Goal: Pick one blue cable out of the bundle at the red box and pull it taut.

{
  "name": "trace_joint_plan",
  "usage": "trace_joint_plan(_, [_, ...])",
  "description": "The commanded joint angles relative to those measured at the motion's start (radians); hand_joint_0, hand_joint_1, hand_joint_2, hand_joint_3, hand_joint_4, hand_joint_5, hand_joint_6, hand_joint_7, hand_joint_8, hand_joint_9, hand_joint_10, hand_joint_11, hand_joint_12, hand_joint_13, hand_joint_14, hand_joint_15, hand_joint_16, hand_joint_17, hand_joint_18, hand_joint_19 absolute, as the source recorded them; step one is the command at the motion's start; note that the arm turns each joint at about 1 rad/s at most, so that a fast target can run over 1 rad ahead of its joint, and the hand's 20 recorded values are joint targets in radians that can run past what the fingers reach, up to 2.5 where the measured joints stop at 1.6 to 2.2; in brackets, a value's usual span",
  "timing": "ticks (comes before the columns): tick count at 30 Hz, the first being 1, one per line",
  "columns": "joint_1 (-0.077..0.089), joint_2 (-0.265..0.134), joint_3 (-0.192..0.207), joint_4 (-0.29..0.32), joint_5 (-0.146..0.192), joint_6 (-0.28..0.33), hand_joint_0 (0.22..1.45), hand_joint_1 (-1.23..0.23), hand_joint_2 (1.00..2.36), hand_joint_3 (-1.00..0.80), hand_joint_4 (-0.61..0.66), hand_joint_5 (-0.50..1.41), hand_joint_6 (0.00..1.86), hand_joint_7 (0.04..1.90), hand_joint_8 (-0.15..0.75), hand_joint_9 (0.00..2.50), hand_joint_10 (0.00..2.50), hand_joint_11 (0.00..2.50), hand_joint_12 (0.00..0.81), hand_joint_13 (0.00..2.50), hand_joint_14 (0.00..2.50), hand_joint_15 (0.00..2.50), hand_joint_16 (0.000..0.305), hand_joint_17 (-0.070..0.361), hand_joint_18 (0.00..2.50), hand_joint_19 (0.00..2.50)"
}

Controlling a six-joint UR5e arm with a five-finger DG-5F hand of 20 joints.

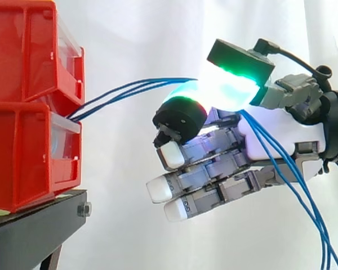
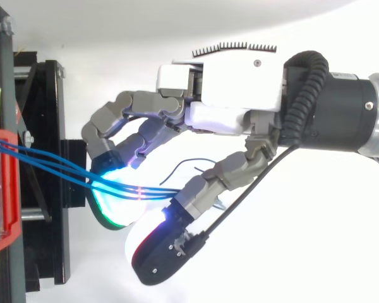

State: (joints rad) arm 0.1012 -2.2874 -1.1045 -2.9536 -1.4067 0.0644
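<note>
White curtain (image 1: 152, 34) behind, boxy red plastic bins (image 1: 28, 140) on a black stand (image 1: 34, 230) ahead of the fingers (image 1: 170, 155), thin blue cables (image 1: 119, 90) lying over one of them

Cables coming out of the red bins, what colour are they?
The cables are blue, clearest in the side view.

red bins (image 1: 22, 152) on a black stand (image 1: 34, 230), blue cables (image 1: 129, 88), a white curtain (image 1: 158, 34); the grey and white hand (image 1: 270, 132) has pads (image 1: 170, 156) glowing green, cyan and white.
</note>
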Motion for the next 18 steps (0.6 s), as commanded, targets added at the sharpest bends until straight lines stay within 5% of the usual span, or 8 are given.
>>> trace_joint_plan(1, [0.000,0.000,0.000,-0.001,0.000,0.000,0.52,-1.00,1.00,-0.50,0.16,-0.13,0.90,1.23,0.325,0.88,0.02,0.64,0.348,0.64,0.02,0.35,0.055,0.123,0.47,0.24])
trace_joint_plan(12, [0.000,-0.001,0.000,0.001,0.002,0.000,0.47,-0.53,1.00,-0.50,0.11,-0.11,0.89,1.17,0.363,0.91,0.02,0.60,0.373,0.61,0.01,0.37,0.058,0.131,0.42,0.38])
trace_joint_plan(18, [0.000,-0.001,0.000,-0.005,0.002,0.000,0.56,-0.56,1.00,-0.50,0.11,-0.11,0.88,1.23,0.344,0.91,0.01,0.60,0.341,0.61,0.02,0.40,0.051,0.115,0.38,0.42])
